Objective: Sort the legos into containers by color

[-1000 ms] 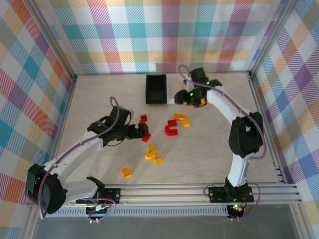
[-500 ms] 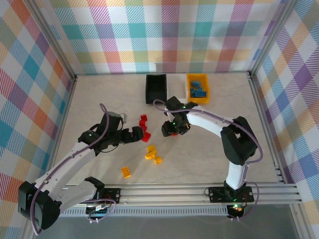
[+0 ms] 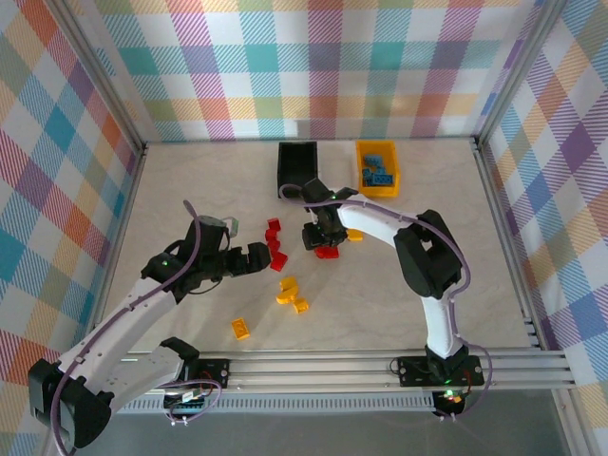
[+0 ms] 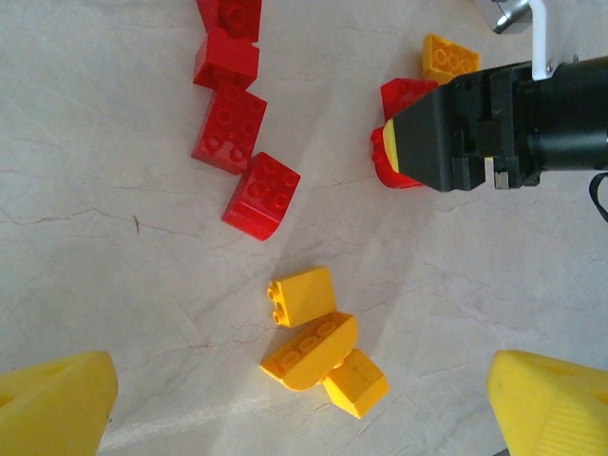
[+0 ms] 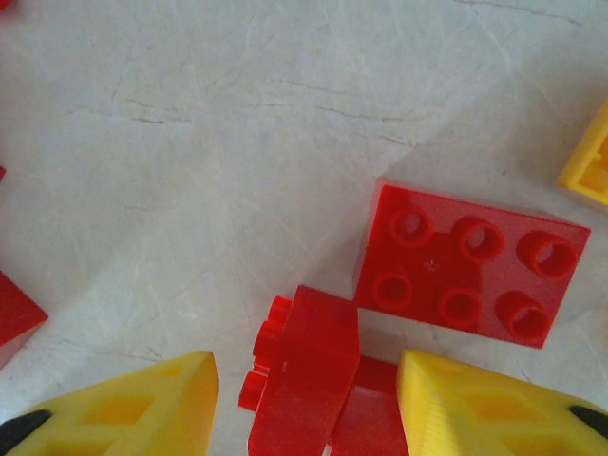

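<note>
- The right hand [image 5: 306, 404] is spread. Its yellow fingers [image 5: 142, 408] straddle a red brick [image 5: 309, 356] that lies on its side on the table [image 5: 237, 142], studs toward the left finger.
- A gap shows between that finger and the studs. I cannot tell whether the other finger touches the brick.
- Just past this brick, close enough that they may touch, a six-stud red brick [image 5: 470, 275] lies flat with its studs up.
- The edge of a yellow brick [image 5: 591, 161] shows to the right of the six-stud one, apart from it.
- In the top view this hand sits low at mid-table, and its arm curves in from the right.
- The left hand [image 4: 302, 404] is spread wide and held above the table, with nothing between its finger pads [image 4: 52, 404].
- Just ahead of it three yellow bricks [image 4: 309, 351] lie in a tight cluster, touching one another.
- Beyond the cluster four red bricks [image 4: 230, 128] form a ragged row running away from the hand, each touching or nearly touching the next.
- The two hands are near each other, with the row between them.
- A lone yellow brick [image 3: 240, 329] lies toward the near edge, well apart from the rest.
- At the far side stand a black bin [image 3: 297, 169] and a yellow bin [image 3: 379, 193]. The yellow bin holds blue bricks [image 3: 378, 172].
</note>
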{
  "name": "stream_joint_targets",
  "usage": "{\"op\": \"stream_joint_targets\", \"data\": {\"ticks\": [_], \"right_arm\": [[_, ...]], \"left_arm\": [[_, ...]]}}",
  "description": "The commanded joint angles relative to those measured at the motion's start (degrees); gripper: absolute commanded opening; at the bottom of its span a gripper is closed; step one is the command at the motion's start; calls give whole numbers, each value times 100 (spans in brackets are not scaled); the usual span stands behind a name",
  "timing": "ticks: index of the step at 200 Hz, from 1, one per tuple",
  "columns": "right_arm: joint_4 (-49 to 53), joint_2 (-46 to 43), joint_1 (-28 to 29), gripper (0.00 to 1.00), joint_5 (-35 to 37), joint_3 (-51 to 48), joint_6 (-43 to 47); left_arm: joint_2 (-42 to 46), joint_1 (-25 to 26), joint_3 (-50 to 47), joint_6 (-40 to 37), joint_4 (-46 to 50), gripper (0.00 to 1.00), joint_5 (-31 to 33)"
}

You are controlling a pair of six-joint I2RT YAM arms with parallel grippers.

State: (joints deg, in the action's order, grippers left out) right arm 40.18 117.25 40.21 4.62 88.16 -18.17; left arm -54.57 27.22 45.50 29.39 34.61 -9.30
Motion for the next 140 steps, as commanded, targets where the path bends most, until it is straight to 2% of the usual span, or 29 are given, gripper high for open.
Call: {"op": "stream_joint_targets", "data": {"ticks": [1, 102, 140], "right_arm": [[188, 174, 4, 52, 80, 225, -37], [202, 556, 14, 43, 19, 513, -28], [213, 641, 30, 35, 15, 572, -28]], "left_arm": [[116, -60, -39, 46, 177, 100, 107], [260, -113, -126, 46, 239, 100, 111], [383, -165, -188, 34, 309, 100, 113]]}}
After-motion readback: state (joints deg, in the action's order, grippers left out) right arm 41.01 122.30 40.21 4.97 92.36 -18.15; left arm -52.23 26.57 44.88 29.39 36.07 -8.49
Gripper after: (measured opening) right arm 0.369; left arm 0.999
